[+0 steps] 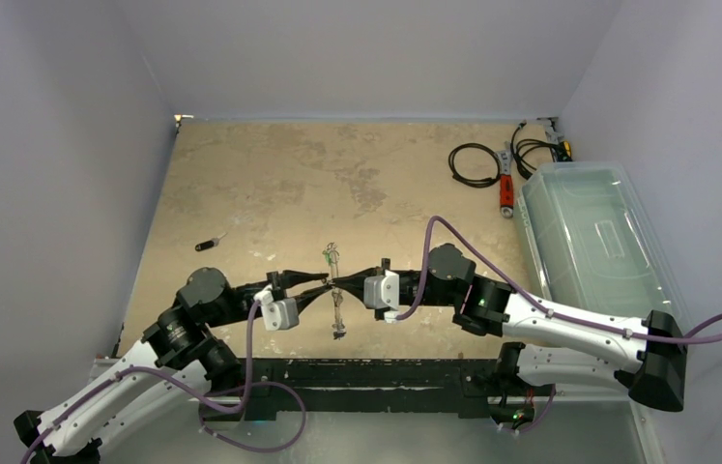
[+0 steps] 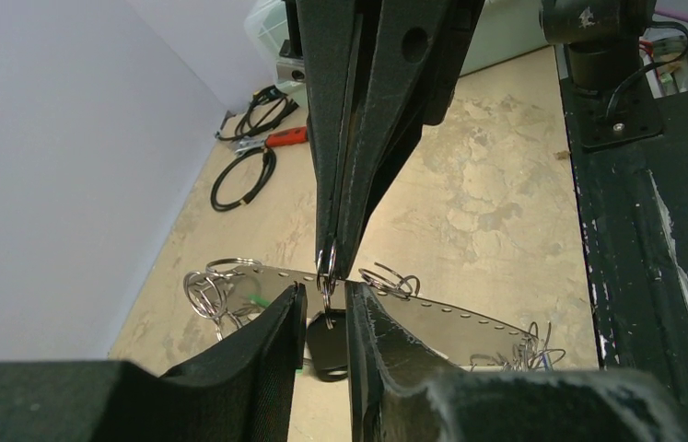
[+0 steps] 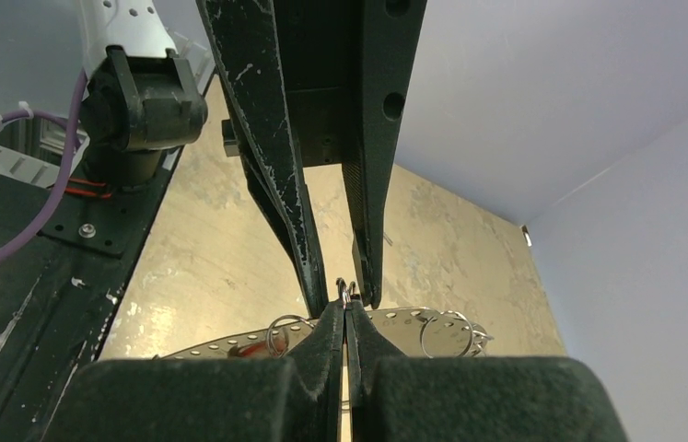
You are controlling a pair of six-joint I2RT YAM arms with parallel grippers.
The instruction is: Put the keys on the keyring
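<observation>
The keyring (image 1: 338, 314) is held over the table between both grippers. Its flat crescent shows in the left wrist view (image 2: 469, 318) and the right wrist view (image 3: 404, 319), strung with small split rings. My right gripper (image 3: 344, 308) is shut on one split ring (image 2: 326, 262) at the crescent's edge. A black-headed key (image 2: 326, 348) hangs from that ring. My left gripper (image 2: 323, 293) faces it, its fingers a little apart either side of the ring, with the key head showing in the gap. Red (image 3: 246, 350) and green (image 2: 255, 300) tags sit on the ring. Another black-headed key (image 1: 208, 244) lies alone at the left.
A clear plastic bin (image 1: 593, 237) stands along the right wall. Black coiled cables (image 1: 473, 164) and a red-handled tool (image 1: 506, 188) lie at the back right. The black mounting rail (image 1: 376, 372) runs along the near edge.
</observation>
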